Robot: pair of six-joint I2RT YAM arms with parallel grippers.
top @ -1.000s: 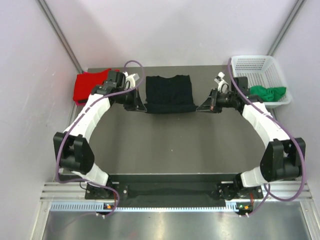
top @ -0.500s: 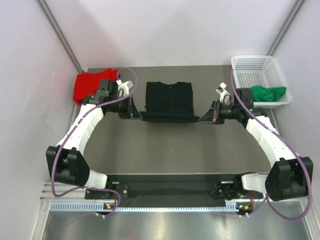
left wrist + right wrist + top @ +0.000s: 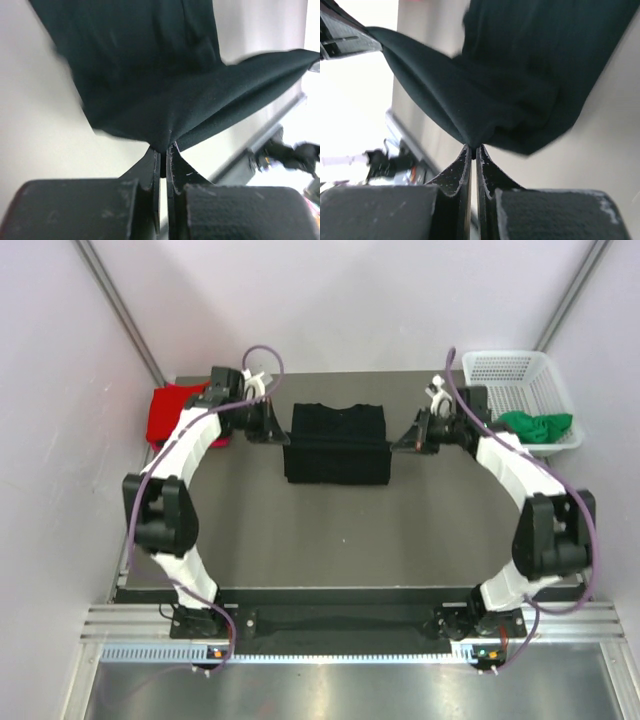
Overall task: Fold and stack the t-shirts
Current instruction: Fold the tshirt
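Mid-table (image 3: pixel 300 530), soft black t-shirt (image 3: pixel 336 445), seemingly folded

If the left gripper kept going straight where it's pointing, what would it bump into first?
The black cloth t-shirt. The left gripper pinches its edge and points across it, so it would plough into the folded cloth. The right gripper faces it farther along, probably next.

Pale walls (image 3: pixel 350 300); grey tabletop (image 3: pixel 350 530); aluminium rail (image 3: pixel 130 625) along near edge; even light.
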